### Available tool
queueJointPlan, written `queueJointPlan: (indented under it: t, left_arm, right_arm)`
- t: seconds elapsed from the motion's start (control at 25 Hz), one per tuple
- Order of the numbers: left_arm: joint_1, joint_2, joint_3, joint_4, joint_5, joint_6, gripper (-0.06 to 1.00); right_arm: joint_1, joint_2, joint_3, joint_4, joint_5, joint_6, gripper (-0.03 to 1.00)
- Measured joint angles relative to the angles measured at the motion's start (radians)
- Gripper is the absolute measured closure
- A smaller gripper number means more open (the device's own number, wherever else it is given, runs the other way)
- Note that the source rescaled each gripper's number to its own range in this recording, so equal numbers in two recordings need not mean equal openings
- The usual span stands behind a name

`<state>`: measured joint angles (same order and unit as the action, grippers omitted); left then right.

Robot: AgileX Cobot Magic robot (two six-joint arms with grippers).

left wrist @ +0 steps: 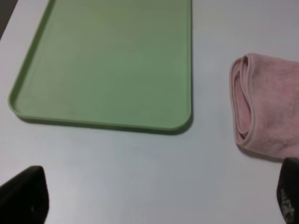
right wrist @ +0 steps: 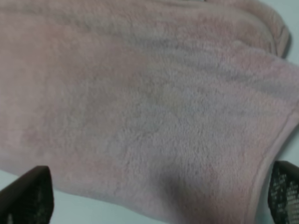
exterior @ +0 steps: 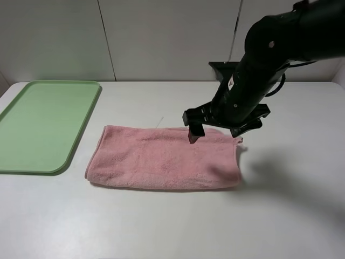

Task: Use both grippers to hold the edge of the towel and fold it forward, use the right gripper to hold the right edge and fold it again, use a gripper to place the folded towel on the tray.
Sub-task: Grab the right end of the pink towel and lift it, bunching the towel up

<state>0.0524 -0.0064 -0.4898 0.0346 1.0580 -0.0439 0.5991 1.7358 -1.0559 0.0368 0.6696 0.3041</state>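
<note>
Pink towel (exterior: 161, 157) lies folded once; the right gripper (exterior: 216, 128) hovers above its far right corner, jaws apart. Best pinch both layers at the right edge.

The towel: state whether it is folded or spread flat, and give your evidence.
Folded. The towel shows two stacked layers at its end in the left wrist view.

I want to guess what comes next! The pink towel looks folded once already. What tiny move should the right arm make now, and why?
Probably shift the right gripper toward the right edge of the towel and lower it there. The towel already lies doubled. The gripper is open above its far side, gripping nothing, and the second fold starts from that edge.
</note>
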Motion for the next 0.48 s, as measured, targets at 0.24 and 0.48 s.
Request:
queueJointPlan:
  t: [0.24,0.48]
  left_arm:
    - [0.004,0.0,0.0,0.001,0.0,0.0,-0.04]
    - [0.004,0.0,0.0,0.001,0.0,0.0,-0.04]
  right_arm:
    - [-0.033,0.111,0.0,0.003,-0.041,0.012,-0.03]
    - [-0.128,0.172,0.0,0.003,-0.082,0.031,-0.03]
